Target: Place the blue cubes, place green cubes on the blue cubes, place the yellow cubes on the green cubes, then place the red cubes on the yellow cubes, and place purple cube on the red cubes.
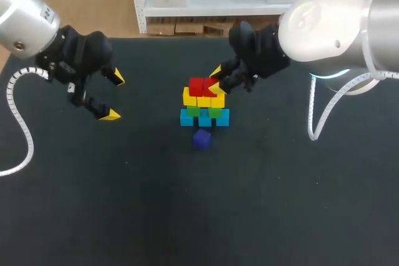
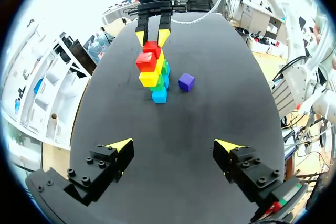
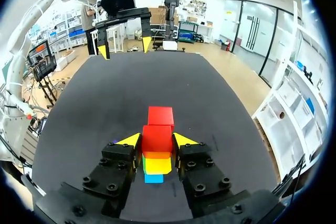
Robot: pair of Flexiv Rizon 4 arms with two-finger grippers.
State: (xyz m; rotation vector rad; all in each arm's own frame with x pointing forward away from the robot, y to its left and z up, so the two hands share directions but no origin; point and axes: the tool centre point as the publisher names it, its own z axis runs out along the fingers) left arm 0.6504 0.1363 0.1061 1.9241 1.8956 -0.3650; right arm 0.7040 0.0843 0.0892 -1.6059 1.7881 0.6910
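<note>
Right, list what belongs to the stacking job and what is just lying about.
Job: small blue cubes, green cubes, yellow cubes, red cubes, loose purple cube; right gripper, fingers shut on one of the red cubes.
Just there: black table; left gripper, open, off to the side, holding nothing.

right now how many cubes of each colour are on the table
blue cubes: 3
green cubes: 2
yellow cubes: 3
red cubes: 2
purple cube: 1
total: 11
</note>
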